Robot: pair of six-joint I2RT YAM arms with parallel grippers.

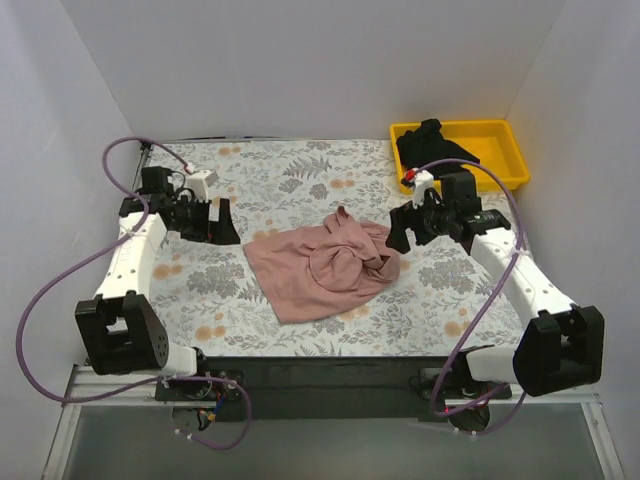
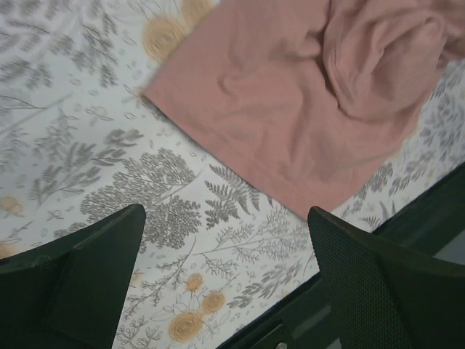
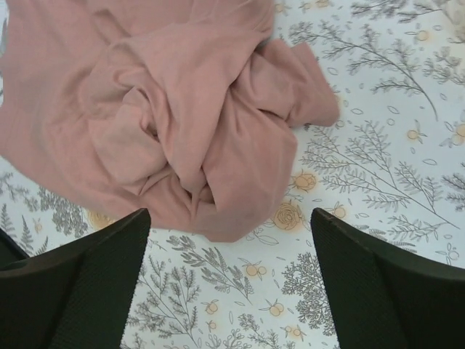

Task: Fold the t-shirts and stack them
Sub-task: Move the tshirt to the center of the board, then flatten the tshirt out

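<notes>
We logged left gripper [image 1: 218, 222] and right gripper [image 1: 398, 228] both spread, empty, flanking crumpled dusty-pink cotton t-shirt [image 1: 315, 272]; we judged pinching its knotted middle risked grabbing several layers.

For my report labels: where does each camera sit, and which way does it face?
Top external: above and behind, facing down on left arm, right arm, pink t-shirt, black t-shirt.
Left wrist: on left arm, facing down; open left claw shows.
Right wrist: on right arm, facing down; open right claw shows.
Shared: all three see the pink t-shirt.
</notes>
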